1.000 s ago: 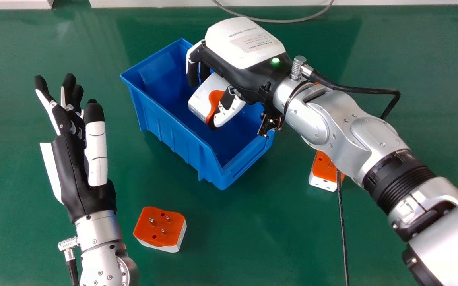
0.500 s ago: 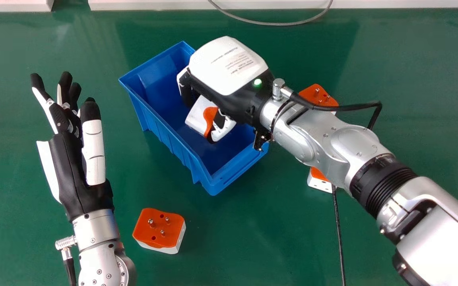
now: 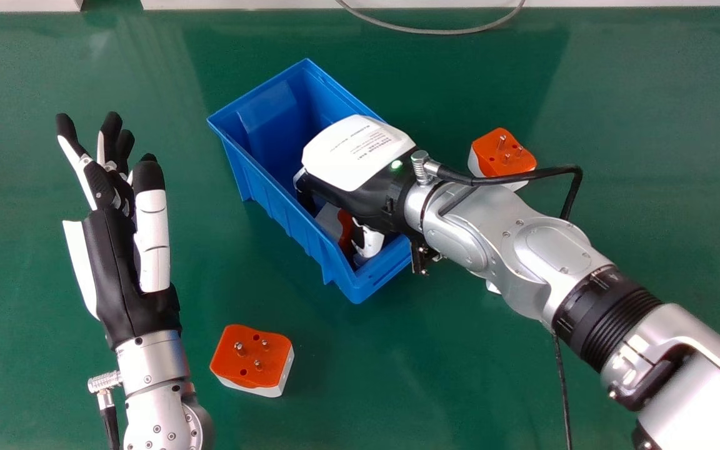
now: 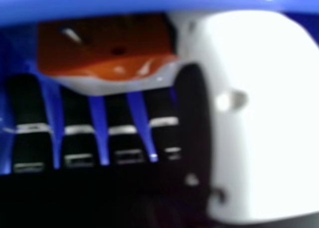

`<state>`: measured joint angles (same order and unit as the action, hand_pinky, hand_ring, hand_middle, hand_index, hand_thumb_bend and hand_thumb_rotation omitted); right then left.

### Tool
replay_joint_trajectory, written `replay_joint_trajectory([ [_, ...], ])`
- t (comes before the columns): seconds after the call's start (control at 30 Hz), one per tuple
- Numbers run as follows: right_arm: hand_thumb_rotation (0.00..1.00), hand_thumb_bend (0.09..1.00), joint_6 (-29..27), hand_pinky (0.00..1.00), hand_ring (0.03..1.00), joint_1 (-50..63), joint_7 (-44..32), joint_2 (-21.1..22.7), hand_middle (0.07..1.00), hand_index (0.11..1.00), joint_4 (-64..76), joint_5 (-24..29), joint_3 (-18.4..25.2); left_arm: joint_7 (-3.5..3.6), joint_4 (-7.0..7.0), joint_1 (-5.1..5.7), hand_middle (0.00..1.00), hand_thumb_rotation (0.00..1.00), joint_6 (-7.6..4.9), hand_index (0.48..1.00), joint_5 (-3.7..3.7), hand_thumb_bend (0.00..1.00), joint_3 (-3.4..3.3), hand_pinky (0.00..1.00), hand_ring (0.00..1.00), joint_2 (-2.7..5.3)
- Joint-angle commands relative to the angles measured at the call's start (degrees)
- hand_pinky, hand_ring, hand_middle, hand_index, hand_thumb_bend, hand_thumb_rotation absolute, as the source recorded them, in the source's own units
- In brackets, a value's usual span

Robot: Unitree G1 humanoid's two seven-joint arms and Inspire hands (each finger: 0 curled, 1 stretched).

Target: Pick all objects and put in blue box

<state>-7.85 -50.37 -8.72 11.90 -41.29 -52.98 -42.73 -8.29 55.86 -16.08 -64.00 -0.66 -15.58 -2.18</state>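
In the head view my right hand (image 3: 360, 156) is down inside the blue box (image 3: 272, 209), its fingers and thumb curled round an orange and white block (image 3: 330, 220), which the hand partly hides. The right hand view has that block (image 4: 107, 48) between my right hand's (image 4: 189, 123) fingers and thumb, close to blue plastic. Left of the box, my left hand (image 3: 125, 275) is open and holds nothing. A second such block (image 3: 254, 357) lies in front of the box, pins up. Another (image 3: 502, 153) sits right of it, beyond the forearm.
A small white corner (image 3: 492, 287) of one more block pokes out from under my right forearm. A black cable hangs below that forearm. Along the green table's (image 3: 660, 100) far edge runs a grey cable (image 3: 435, 30).
My right hand has lowered with the block deeper into the box, toward its near end. The box has shifted slightly right. The block beyond the forearm has come into fuller view.
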Motion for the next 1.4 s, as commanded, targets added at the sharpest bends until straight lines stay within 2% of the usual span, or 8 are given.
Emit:
replay_joint_trajectory([
  [0.0, 0.15, 0.963, 0.35, 1.00, 0.999, 0.57, -0.17, 0.46, 0.999, 0.884, 1.59, 0.05, 0.60, -0.11, -0.31, -0.05, 0.95, 0.87, -1.43, 0.958, -0.13, 0.73, 0.18, 0.88, 0.94, -0.22],
  [0.1, 0.14, 0.962, 0.66, 1.00, 0.999, 0.66, -0.11, 0.71, 1.000, 0.889, 2.05, -0.25, 0.54, -0.51, -0.19, 0.01, 0.95, 0.87, -1.56, 0.958, 0.48, 0.73, 0.25, 0.87, 0.94, -0.41],
  [0.27, 0.15, 0.966, 0.61, 1.00, 1.000, 0.83, 1.04, 1.08, 1.000, 0.906, 2.46, -0.22, 0.90, -0.37, -0.03, 0.01, 0.96, 0.88, -1.53, 0.964, 0.39, 0.73, 0.33, 0.88, 0.95, -0.61],
  [0.37, 0.16, 0.967, 0.53, 1.00, 1.000, 0.83, 1.40, 1.30, 1.000, 0.914, 2.71, -0.27, 0.96, -0.85, -0.08, 0.06, 0.96, 0.88, -1.51, 0.965, 0.88, 0.73, 0.37, 0.88, 0.95, -0.68],
  [0.9, 0.17, 0.975, 0.13, 1.00, 1.000, 0.69, 0.72, 1.86, 1.000, 0.958, 4.79, 0.16, 1.58, -1.69, -0.35, 0.13, 0.96, 0.88, -1.46, 0.968, 1.41, 0.73, 0.94, 0.88, 0.95, -0.62],
  [1.1, 0.17, 0.984, -0.40, 1.00, 1.000, 1.20, 0.53, 3.11, 1.000, 0.992, 8.19, 0.69, 2.63, -0.78, -0.54, 0.05, 0.96, 0.87, -1.36, 0.969, 0.17, 0.73, 1.08, 0.89, 0.95, -0.14],
  [1.2, 0.19, 0.992, -0.34, 1.00, 1.000, 1.70, -0.12, 4.16, 1.000, 0.999, 11.31, 0.70, 3.31, -0.68, -0.74, 0.14, 0.96, 0.87, -1.46, 0.967, 0.10, 0.75, 1.07, 0.89, 0.95, -0.02],
  [1.37, 0.19, 0.998, -0.56, 1.00, 1.000, 3.02, -1.68, 5.61, 1.000, 0.997, 17.32, 2.04, 5.49, 1.70, -1.20, 0.06, 0.97, 0.84, -1.11, 0.965, -2.78, 0.76, 0.95, 0.90, 0.95, 0.73],
])
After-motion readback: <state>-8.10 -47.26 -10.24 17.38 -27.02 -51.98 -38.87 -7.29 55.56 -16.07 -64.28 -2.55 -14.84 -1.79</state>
